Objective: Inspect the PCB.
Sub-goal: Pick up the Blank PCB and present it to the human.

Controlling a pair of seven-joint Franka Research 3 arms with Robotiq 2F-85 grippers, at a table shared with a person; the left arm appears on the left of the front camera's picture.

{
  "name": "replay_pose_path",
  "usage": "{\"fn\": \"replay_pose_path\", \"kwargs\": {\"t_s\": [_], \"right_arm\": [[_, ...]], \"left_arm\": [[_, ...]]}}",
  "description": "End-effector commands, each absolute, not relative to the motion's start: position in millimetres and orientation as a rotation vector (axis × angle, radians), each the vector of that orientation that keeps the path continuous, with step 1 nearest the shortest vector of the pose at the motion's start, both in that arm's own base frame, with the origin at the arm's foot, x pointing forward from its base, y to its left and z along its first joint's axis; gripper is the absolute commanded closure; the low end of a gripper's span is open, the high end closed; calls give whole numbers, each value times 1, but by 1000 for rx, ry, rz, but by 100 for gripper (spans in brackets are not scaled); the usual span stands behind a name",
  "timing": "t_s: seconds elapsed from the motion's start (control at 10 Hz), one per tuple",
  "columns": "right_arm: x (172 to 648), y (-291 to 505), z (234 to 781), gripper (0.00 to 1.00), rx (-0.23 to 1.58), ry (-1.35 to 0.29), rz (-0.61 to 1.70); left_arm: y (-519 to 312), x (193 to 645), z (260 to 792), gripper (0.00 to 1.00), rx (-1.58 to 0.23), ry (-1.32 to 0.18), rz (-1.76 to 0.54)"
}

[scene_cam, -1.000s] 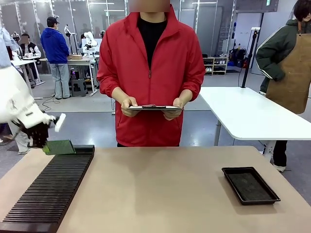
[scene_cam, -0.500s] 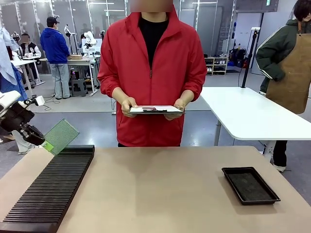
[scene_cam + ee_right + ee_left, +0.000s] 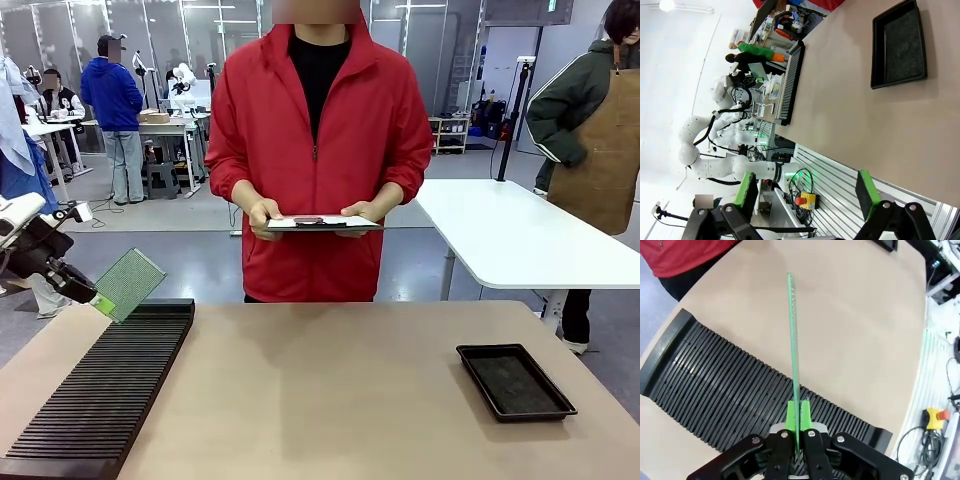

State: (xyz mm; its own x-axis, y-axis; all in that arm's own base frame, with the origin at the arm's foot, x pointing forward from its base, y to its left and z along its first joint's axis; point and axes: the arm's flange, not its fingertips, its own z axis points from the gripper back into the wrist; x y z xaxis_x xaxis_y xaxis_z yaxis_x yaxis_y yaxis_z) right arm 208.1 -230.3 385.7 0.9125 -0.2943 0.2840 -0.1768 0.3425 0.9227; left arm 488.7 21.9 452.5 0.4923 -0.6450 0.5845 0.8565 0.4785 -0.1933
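The PCB (image 3: 128, 282) is a thin green board with a dotted grid, held in the air over the far end of the black slotted rack (image 3: 100, 390), tilted with its face toward the front camera. My left gripper (image 3: 82, 290) is shut on its lower corner. In the left wrist view the PCB (image 3: 792, 350) stands edge-on, rising from between the shut green pads of the left gripper (image 3: 798, 417). My right gripper (image 3: 805, 192) stands open with nothing between its fingers, off the table's near edge.
A person in a red jacket stands at the far side holding a clipboard (image 3: 320, 223) with both hands. A shallow black tray (image 3: 515, 380) lies at the right of the table (image 3: 330, 390). The rack (image 3: 715, 382) runs along the left side.
My left gripper has lifted the PCB from lying low and flat at the rack's far end and turned it face-on to the camera. The right gripper is unchanged.
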Motion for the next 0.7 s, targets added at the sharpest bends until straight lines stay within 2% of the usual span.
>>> {"fn": "replay_pose_path", "kwargs": {"t_s": [0.0,0.1,0.2,0.4,0.6], "right_arm": [[207,-231,387,0,1240,-466,-67],[207,-231,387,0,1240,-466,-67],[207,-231,387,0,1240,-466,-67],[207,-231,387,0,1240,-466,-67],[207,-231,387,0,1240,-466,-67]], "left_arm": [[22,489,451,97,-506,-471,-957],[22,505,458,97,-696,-466,-828],[17,526,462,97,-976,-385,-769],[-3,563,461,97,-1276,-269,-577],[-21,603,452,97,-1446,-185,-301]]}}
